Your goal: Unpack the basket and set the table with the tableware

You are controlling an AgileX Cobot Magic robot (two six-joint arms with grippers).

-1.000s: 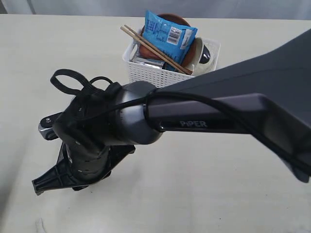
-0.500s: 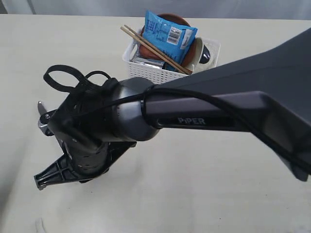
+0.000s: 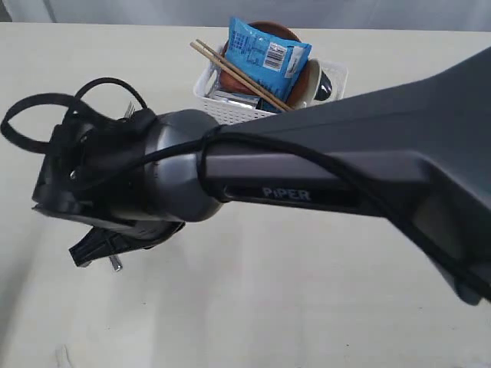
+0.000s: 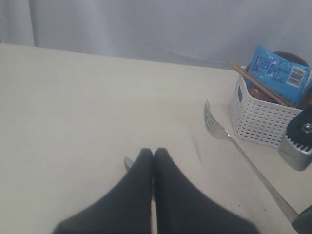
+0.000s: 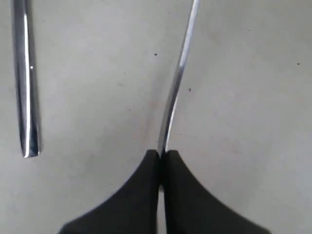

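The fork (image 4: 242, 155) was out of the basket (image 3: 219, 103) and over the left part of the table (image 3: 307, 307). Its tines were near the basket's left side, and its handle end was pinched between the closed fingers of the right gripper (image 5: 160, 155). A second earlier that gripper had stood lower, against the table and not yet fully closed; it had since shut, and its wrist had swung up and leftward. In my judgement the fork had just been seized for positioning and was not yet laid in its place. One further steel piece (image 5: 24, 87), probably the knife, lay just beside it on the table. Still in the basket, at the far middle, were two chopsticks (image 3: 230, 69), one brown plate (image 3: 272, 27), one pale bowl (image 3: 311, 77) and one blue packet (image 3: 265, 47). The left gripper (image 4: 153, 152) hovered over the table with its fingers together, holding nothing.
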